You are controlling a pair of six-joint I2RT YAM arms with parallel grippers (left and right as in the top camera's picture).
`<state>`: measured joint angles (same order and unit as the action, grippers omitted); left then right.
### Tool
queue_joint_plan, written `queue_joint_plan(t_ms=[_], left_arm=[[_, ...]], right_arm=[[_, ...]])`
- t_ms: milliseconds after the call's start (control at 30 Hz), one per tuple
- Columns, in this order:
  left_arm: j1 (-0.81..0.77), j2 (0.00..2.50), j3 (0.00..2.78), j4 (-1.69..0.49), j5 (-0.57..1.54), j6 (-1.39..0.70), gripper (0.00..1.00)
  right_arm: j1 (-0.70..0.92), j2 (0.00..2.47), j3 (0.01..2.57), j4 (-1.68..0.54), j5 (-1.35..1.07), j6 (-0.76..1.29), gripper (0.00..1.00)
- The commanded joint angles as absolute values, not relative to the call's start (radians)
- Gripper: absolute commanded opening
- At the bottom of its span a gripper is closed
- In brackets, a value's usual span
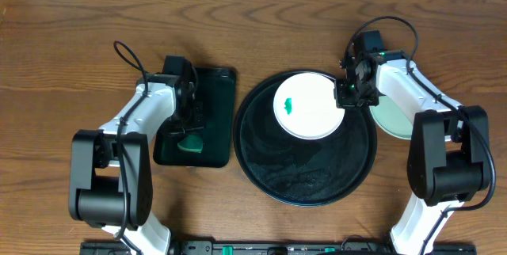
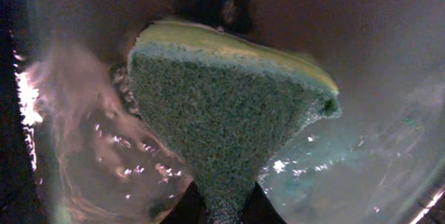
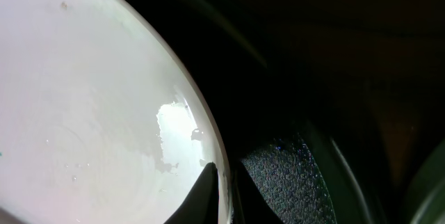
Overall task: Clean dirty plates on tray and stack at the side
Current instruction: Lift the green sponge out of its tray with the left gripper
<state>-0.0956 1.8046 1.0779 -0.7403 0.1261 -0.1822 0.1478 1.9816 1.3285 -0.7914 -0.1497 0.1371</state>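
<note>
Left gripper [image 2: 222, 211] clenches the green sponge [image 2: 229, 120] over the dark green tray [image 1: 215, 89]; right gripper [image 1: 349, 93] pinches the smeared white plate [image 1: 313, 114] at its 3 o'clock rim, over the black tray [image 1: 309, 188].

Bright overhead; dim, blurry wrist views

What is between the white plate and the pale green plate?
In the overhead view, the right pincer, shut on the white plate's edge, and the black tray's rim lie between them.

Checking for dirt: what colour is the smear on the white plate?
Green; the smear shows best in the overhead view.
</note>
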Motion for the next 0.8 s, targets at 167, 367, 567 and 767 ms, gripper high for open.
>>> queue_joint_plan(t_ms=[167, 367, 567, 767], left_arm=[[-0.097, 1.645, 1.101, -0.756, 0.139, -0.176, 0.07], [-0.097, 1.544, 1.100, -0.746, 0.138, -0.176, 0.07], [-0.097, 1.496, 1.100, -0.748, 0.139, -0.176, 0.07], [-0.097, 1.496, 1.100, -0.755, 0.139, -0.176, 0.07]], right_arm=[[0.152, 1.982, 1.326, -0.793, -0.163, 0.133, 0.01], [0.152, 1.982, 1.326, -0.793, -0.163, 0.133, 0.01], [0.152, 1.982, 1.326, -0.798, -0.162, 0.133, 0.01], [0.152, 1.982, 1.326, -0.800, -0.163, 0.133, 0.01]])
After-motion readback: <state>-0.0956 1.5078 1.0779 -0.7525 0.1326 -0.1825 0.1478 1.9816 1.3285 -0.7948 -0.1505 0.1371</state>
